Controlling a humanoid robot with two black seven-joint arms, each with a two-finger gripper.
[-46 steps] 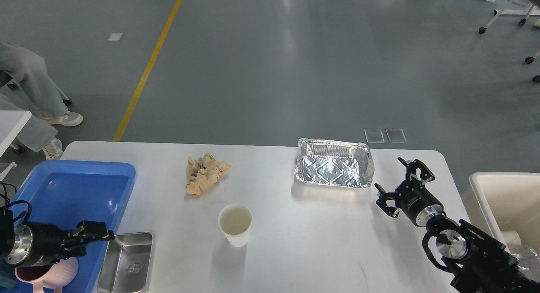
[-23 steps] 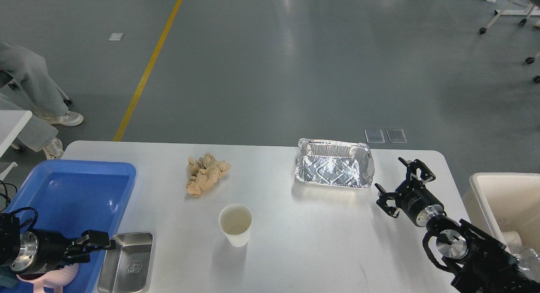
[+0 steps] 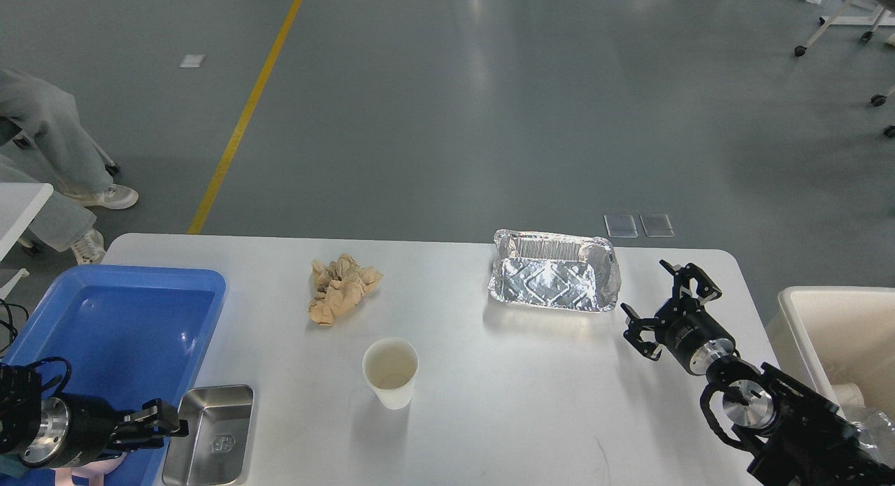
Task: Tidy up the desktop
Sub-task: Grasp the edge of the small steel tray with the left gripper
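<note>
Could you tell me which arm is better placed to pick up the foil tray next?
Probably the right: the right gripper hovers open just beside the foil tray on the desktop. The left gripper sits far off, near the steel tray.

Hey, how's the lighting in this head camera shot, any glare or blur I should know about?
Head view: sharp overall, evenly lit from above. Strong glare on the foil tray, with a bright patch spilling onto the desktop before it. Soft ceiling-light streaks on the floor. The paper cup casts a faint shadow toward the camera. The left end effector is dark, so its fingers are hard to separate.
</note>
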